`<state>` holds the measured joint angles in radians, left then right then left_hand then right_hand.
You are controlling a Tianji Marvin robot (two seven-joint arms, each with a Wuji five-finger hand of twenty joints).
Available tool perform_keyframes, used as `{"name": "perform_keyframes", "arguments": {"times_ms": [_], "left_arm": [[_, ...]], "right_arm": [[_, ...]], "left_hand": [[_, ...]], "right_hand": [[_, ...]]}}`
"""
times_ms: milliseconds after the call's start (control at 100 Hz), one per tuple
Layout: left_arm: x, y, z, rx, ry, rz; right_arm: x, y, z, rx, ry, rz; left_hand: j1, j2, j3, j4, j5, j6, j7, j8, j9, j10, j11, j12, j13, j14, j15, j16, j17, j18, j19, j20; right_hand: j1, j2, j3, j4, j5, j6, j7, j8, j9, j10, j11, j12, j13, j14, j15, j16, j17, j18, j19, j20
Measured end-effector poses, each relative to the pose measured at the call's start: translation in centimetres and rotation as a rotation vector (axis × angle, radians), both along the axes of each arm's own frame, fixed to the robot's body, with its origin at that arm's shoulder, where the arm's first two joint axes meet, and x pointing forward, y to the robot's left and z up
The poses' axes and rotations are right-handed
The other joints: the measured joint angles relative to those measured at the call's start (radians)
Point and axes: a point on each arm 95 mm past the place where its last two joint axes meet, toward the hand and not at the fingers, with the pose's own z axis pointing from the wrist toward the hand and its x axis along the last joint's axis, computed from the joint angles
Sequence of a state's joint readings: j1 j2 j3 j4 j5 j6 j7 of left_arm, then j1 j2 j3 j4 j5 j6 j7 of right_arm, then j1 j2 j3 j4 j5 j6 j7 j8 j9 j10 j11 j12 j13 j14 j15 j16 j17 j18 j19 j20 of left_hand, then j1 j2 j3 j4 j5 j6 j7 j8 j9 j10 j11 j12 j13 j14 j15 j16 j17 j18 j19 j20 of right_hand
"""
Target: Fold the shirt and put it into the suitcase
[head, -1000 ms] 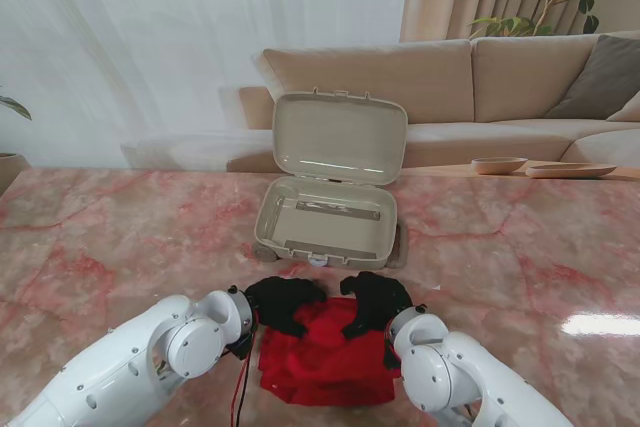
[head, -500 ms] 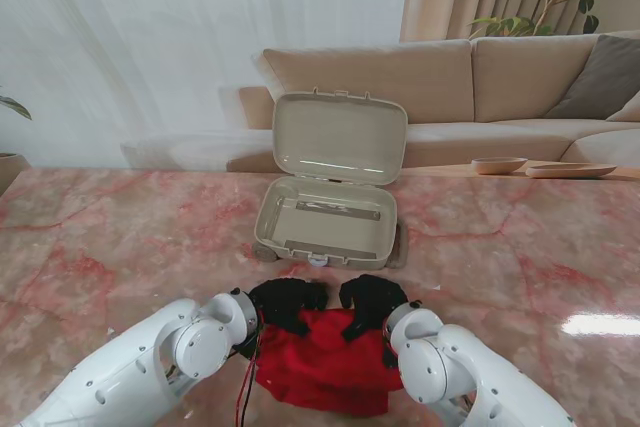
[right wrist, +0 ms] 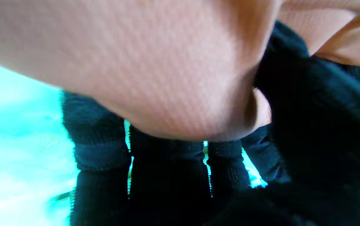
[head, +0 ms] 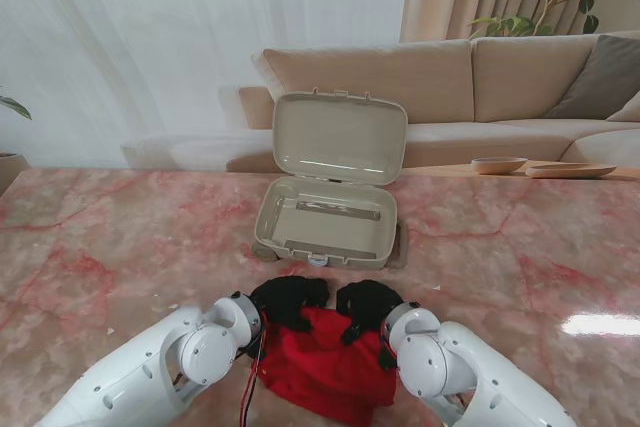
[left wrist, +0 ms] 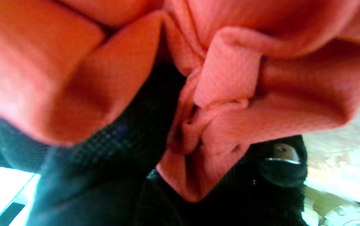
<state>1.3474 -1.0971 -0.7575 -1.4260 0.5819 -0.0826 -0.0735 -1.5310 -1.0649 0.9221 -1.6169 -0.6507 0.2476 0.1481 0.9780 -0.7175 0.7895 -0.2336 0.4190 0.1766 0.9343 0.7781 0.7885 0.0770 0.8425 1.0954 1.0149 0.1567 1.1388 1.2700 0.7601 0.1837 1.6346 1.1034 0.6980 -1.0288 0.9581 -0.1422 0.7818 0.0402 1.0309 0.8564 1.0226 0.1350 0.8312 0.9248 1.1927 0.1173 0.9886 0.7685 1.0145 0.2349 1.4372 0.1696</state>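
You have both black-gloved hands closed on the red shirt, which sits bunched between the two white forearms at the edge of the marble table nearest to me. Your left hand grips the shirt's far left corner and your right hand grips the far right corner, the two hands close together but not touching. In the left wrist view the cloth is gathered in thick folds, and the dark fingers are curled up into it, so that hand is holding fabric. In the right wrist view a rounded bulge of cloth presses over the fingers, which lie side by side with only thin gaps, clamped on it. The beige suitcase stands farther from me, just beyond the hands and apart from the shirt, its lid propped upright and its tray open with no cloth in it.
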Motion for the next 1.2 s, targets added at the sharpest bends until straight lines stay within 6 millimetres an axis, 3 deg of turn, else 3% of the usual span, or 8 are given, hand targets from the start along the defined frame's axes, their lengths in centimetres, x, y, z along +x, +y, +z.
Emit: {"name": "perform_keyframes", "arguments": {"times_ms": [170, 240, 390, 640, 720, 900, 990, 1200], "left_arm": [[-0.1, 0.0, 0.0, -0.018, 0.004, 0.002], [-0.2, 0.1, -0.1, -0.031, 0.009, 0.005], [-0.3, 0.4, 0.0, -0.058, 0.010, 0.019], [-0.4, 0.6, 0.8, -0.130, 0.006, 0.055], [-0.4, 0.6, 1.3, -0.148, -0.004, 0.062], [-0.5, 0.7, 2.3, -0.189, -0.023, 0.068], [-0.6, 0.7, 2.7, -0.204, -0.034, 0.067], [-0.7, 0.9, 3.9, -0.233, -0.060, 0.069]], "right_arm": [[0.0, -0.2, -0.1, 0.042, 0.018, 0.024], [0.0, -0.3, -0.1, 0.047, 0.006, 0.045], [0.0, -0.4, -0.1, 0.066, -0.051, 0.039], [-0.2, -0.5, 0.3, 0.062, -0.109, 0.050], [-0.3, -0.5, 0.6, 0.068, -0.131, 0.048], [-0.6, -0.6, 1.6, 0.079, -0.214, 0.040], [-0.7, -0.5, 2.0, 0.089, -0.249, 0.038], [-0.9, -0.4, 3.2, 0.092, -0.327, 0.052]], "left_hand": [[0.000, -0.011, 0.033, 0.001, 0.000, -0.007, 0.013, 0.011, 0.000, 0.000, 0.013, 0.010, 0.020, -0.007, 0.010, 0.005, 0.020, 0.000, 0.009, -0.011], [0.000, -0.012, 0.033, 0.022, 0.000, -0.007, 0.022, 0.012, 0.000, 0.000, 0.013, 0.015, 0.021, -0.008, 0.010, 0.006, 0.025, 0.000, 0.009, -0.011], [-0.001, -0.014, 0.054, 0.032, 0.013, -0.011, 0.027, 0.024, 0.000, 0.000, 0.018, 0.022, 0.026, -0.014, 0.013, 0.014, 0.054, 0.000, 0.011, -0.012], [-0.012, -0.024, 0.075, 0.054, 0.013, -0.018, 0.034, 0.037, 0.000, 0.000, 0.026, 0.031, 0.046, -0.030, 0.025, 0.018, 0.088, -0.001, 0.020, -0.013], [-0.012, -0.024, 0.075, 0.054, 0.013, -0.018, 0.034, 0.038, 0.000, 0.000, 0.026, 0.031, 0.046, -0.030, 0.025, 0.020, 0.093, -0.001, 0.020, -0.013], [-0.012, -0.024, 0.076, 0.086, 0.013, -0.018, 0.034, 0.038, 0.000, 0.000, 0.026, 0.037, 0.048, -0.030, 0.036, 0.021, 0.095, -0.001, 0.021, -0.013], [-0.012, -0.024, 0.076, 0.097, 0.013, -0.018, 0.034, 0.038, 0.000, 0.002, 0.034, 0.044, 0.067, -0.030, 0.036, 0.021, 0.105, -0.001, 0.021, -0.013], [-0.012, -0.024, 0.077, 0.098, 0.013, -0.018, 0.034, 0.038, 0.000, 0.003, 0.034, 0.047, 0.067, -0.030, 0.036, 0.022, 0.106, -0.001, 0.021, -0.022]], "right_hand": [[0.023, -0.007, 0.054, 0.000, -0.004, -0.011, 0.073, 0.002, 0.022, -0.018, 0.022, 0.022, 0.011, -0.012, 0.052, 0.000, 0.000, 0.005, 0.000, -0.026], [0.027, -0.017, 0.076, 0.000, -0.004, -0.011, 0.086, 0.003, 0.024, -0.022, 0.037, 0.036, 0.011, -0.016, 0.083, 0.000, 0.000, 0.009, 0.000, -0.042], [0.028, -0.080, 0.149, 0.000, 0.015, -0.016, 0.100, 0.024, 0.033, -0.024, 0.059, 0.062, 0.013, -0.016, 0.143, 0.009, -0.024, 0.025, 0.000, -0.155], [0.028, -0.108, 0.199, 0.001, 0.032, -0.025, 0.124, 0.041, 0.044, -0.024, 0.077, 0.087, 0.013, -0.016, 0.213, 0.014, -0.059, 0.051, -0.053, -0.236], [0.032, -0.116, 0.205, 0.031, 0.033, -0.025, 0.133, 0.053, 0.046, -0.021, 0.093, 0.098, 0.026, -0.017, 0.246, 0.023, -0.025, 0.051, -0.065, -0.234], [0.041, -0.127, 0.218, 0.032, 0.034, -0.025, 0.143, 0.066, 0.046, -0.013, 0.106, 0.114, 0.037, -0.025, 0.288, 0.035, 0.003, 0.053, -0.044, -0.217], [0.043, -0.143, 0.238, 0.044, 0.035, -0.025, 0.145, 0.067, 0.046, -0.008, 0.114, 0.125, 0.037, -0.025, 0.315, 0.036, -0.055, 0.045, -0.126, -0.287], [0.054, -0.174, 0.251, 0.065, 0.050, -0.041, 0.153, 0.067, 0.046, -0.002, 0.125, 0.136, 0.047, -0.026, 0.343, 0.038, -0.065, 0.052, -0.135, -0.301]]}}
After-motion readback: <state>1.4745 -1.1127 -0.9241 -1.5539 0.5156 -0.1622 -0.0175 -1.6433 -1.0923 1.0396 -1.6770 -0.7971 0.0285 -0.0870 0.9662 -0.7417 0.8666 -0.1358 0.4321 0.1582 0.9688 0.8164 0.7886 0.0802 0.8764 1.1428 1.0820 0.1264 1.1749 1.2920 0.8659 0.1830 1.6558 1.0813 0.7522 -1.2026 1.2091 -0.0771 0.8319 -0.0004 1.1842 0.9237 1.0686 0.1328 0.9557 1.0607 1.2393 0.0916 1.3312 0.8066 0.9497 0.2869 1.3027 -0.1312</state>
